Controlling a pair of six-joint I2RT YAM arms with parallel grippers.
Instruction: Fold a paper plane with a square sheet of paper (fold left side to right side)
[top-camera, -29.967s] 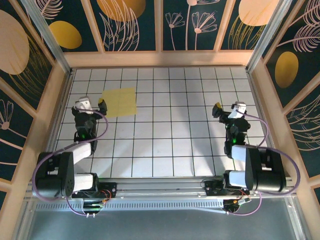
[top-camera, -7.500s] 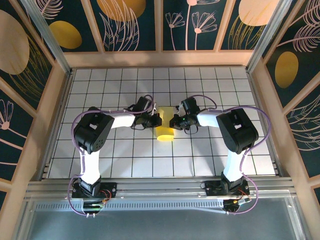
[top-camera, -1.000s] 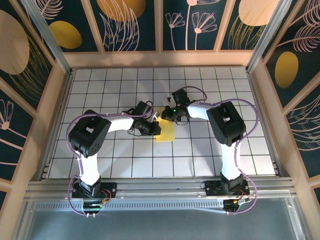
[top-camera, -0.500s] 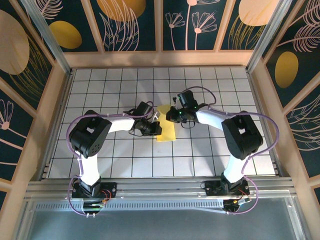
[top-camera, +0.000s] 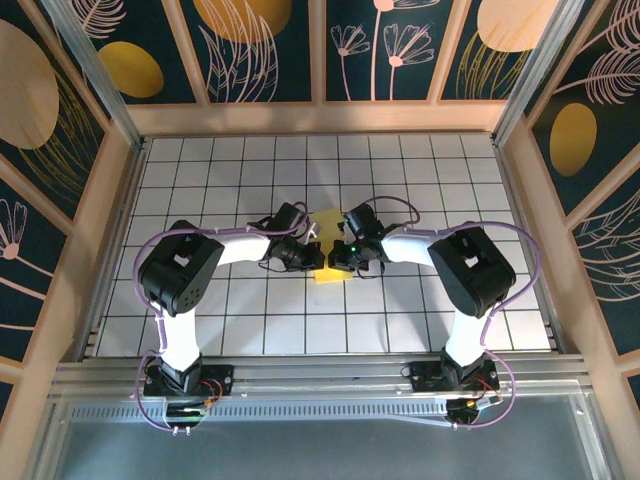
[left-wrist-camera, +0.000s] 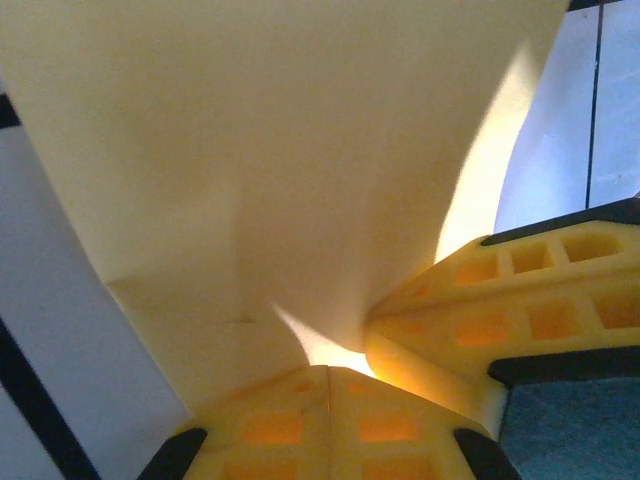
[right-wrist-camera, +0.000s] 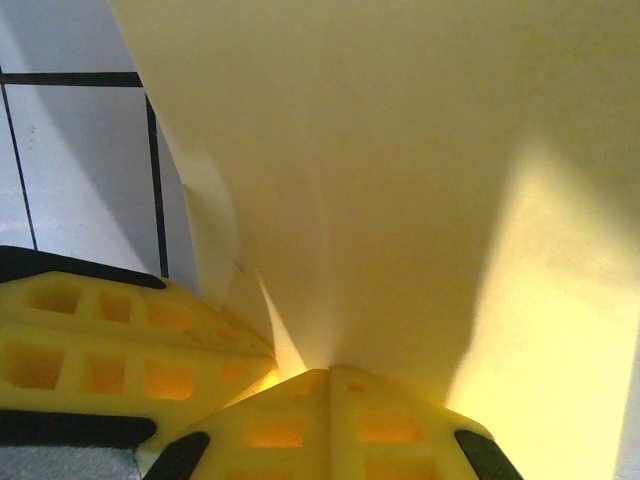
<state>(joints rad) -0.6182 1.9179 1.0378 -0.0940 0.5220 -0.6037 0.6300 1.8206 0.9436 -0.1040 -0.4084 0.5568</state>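
Closest in, at 6 o'clock, there's a metal rail (top-camera: 320, 385) with both arm bases bolted to it. Past that is the table (top-camera: 250, 320): white tiles with a dark grid and a wooden rim (top-camera: 320, 118) at the back and sides. Dark wall panels (top-camera: 270, 50) with golden ovals and line-drawn flowers stand behind it at 12 and up both sides.

For room to move, open tiles run well out toward 9 and 3 o'clock from the middle. There are a few more rows toward 12 before the rim.

The left arm (top-camera: 180, 275) comes up from 7 o'clock with its elbow out toward 9 and its forearm swung in to the centre. The right arm (top-camera: 480, 270) mirrors it from 5 o'clock, elbow toward 3.

The paper (top-camera: 327, 220) sits mid-table between the two wrists, with yellow showing on the 12 and 6 o'clock sides of them. The left gripper (top-camera: 316, 258) is pinched tight on it. In its wrist view the sheet fans up out of its closed yellow fingertips (left-wrist-camera: 290, 420). The right gripper (top-camera: 338, 262) is just beside it and clamped on the paper the same way.
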